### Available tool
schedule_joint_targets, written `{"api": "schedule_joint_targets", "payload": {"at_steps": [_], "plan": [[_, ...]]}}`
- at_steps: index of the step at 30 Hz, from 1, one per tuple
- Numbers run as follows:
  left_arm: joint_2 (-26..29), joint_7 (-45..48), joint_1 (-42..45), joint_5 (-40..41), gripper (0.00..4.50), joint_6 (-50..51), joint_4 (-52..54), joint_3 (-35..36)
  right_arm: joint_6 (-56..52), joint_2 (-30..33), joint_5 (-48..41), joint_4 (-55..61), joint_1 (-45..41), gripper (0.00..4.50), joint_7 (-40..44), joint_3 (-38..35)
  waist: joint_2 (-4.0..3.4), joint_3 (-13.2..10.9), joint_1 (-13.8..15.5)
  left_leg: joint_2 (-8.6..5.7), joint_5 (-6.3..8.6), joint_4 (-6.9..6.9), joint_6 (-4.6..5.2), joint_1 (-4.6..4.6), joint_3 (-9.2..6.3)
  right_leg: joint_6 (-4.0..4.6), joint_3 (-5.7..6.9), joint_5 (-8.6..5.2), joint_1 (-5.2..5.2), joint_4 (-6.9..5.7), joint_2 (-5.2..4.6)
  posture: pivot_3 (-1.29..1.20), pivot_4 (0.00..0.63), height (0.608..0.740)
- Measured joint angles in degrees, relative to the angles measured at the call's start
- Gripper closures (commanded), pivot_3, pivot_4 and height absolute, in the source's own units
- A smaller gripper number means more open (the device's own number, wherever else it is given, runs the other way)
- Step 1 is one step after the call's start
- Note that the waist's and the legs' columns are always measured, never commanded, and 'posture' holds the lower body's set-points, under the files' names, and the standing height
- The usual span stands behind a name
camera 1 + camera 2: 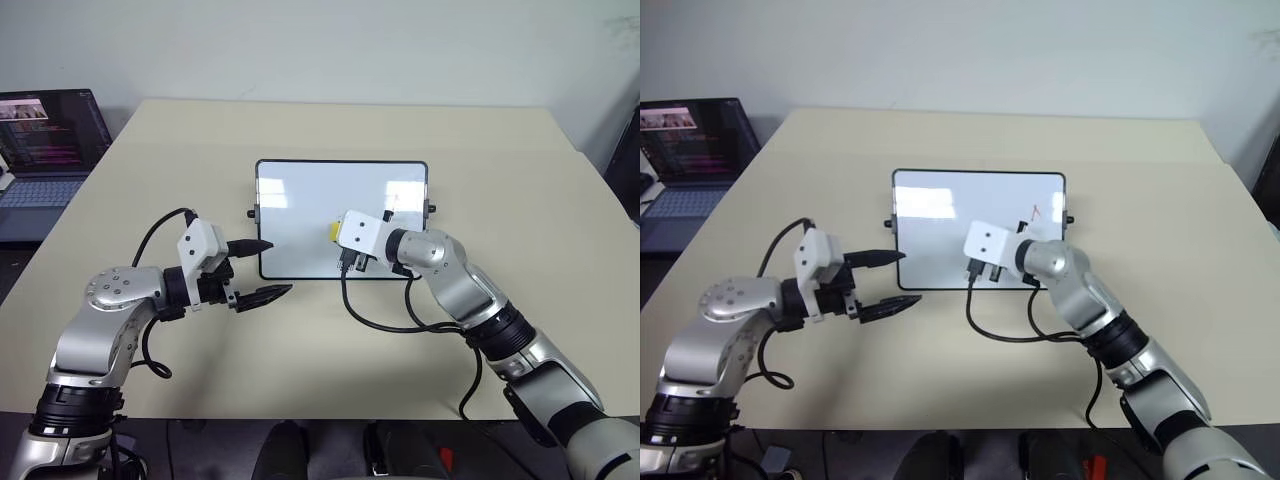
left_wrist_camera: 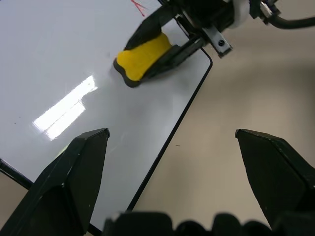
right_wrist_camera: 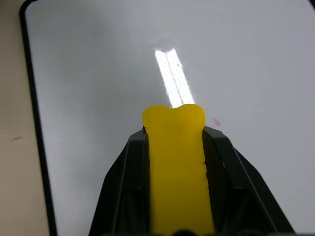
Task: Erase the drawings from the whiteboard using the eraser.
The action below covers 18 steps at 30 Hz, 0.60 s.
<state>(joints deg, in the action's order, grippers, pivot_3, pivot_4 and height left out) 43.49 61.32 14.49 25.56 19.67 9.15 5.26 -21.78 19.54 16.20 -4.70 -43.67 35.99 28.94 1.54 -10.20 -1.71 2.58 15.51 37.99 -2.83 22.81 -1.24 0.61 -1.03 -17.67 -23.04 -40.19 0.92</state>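
The beige table (image 1: pixel 300 130) carries the whiteboard (image 1: pixel 300 215), which lies flat near its middle with its long sides running left to right. A laptop (image 1: pixel 45 150) stands open at the table's far left edge, well apart from the board. The right arm reaches in from the near right, bent at the elbow, its wrist over the board's near edge. The right gripper (image 3: pixel 174 147) has its jaws clamped narrow on the eraser (image 3: pixel 174 162), whose tip sits over the white surface. The left gripper (image 1: pixel 262 270) hangs just off the board's near left corner, jaws spread wide and empty. 1 of the drawings (image 1: pixel 1035 212) shows red near the board's right side.
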Motion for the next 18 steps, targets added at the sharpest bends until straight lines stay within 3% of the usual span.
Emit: {"api": "schedule_joint_targets", "payload": {"at_steps": [7,15,18], "plan": [[-0.1,-0.5,-0.3,0.1,0.00,0.0,0.1,-0.5,3.0,-2.4,2.8,-6.1,-4.3,3.39,-8.8,-3.3,0.01,0.0,0.0,-0.03,-0.16,0.08,-0.14,-0.11,-0.04,0.01,0.00,0.00,-0.11,-0.56,0.01,0.00,0.150,0.740],[-0.3,-0.7,-0.5,0.2,0.00,0.1,0.5,-0.6,-0.1,1.1,2.7,1.6,1.6,3.39,4.5,0.6,0.04,0.0,-0.1,-0.03,-0.17,0.08,-0.13,-0.17,-0.02,0.01,-0.02,0.00,-0.09,-0.62,0.02,0.00,0.150,0.740],[-0.3,-0.7,-0.5,0.4,0.00,0.1,0.9,-0.6,0.4,0.5,3.4,0.9,1.7,3.39,2.6,0.6,0.04,0.0,-0.1,0.00,-0.22,0.08,-0.12,-0.24,-0.02,0.01,-0.03,0.00,-0.09,-0.70,0.05,0.00,0.150,0.740]]}}
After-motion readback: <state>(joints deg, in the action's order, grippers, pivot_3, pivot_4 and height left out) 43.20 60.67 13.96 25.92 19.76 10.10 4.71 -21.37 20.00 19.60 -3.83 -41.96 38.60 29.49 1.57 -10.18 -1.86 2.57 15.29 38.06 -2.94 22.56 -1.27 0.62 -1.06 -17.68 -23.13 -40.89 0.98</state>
